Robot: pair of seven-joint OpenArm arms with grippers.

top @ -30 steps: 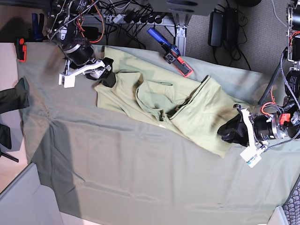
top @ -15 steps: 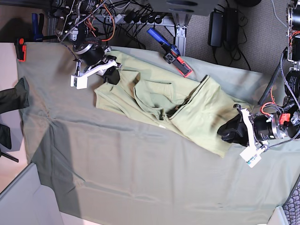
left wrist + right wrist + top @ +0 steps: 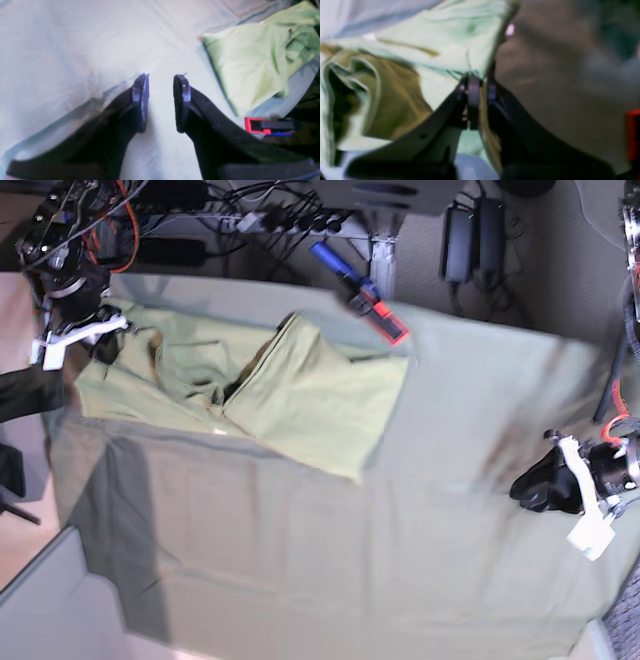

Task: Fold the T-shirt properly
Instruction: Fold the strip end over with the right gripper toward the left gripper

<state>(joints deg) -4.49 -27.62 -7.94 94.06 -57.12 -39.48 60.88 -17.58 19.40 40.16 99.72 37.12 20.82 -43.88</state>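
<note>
Left gripper: jaws apart, nothing between them, only bare table cloth beneath. In the base view it hovers above the cloth well clear of the garment.

Ahead and to one side of that gripper: the T-shirt, nearest corner flat, bunched farther back. Beyond its edge, a red-and-black clamp at the table's rim.

Right gripper: jaws together, clamped on a thin edge of the T-shirt, fabric draping away from the pinch in loose folds. Wrist view blurred; how much cloth is caught, cannot tell.

Base view: T-shirt heaped toward the right gripper, one panel doubled over, far from flat.

Risks, judged:
- Thin pinch may slip under a pull; hem drops, folds collapse.
- Only one corner is held, so dragging would likely skew or bunch the shirt.
- Table cloth could ruck along with it.
</note>
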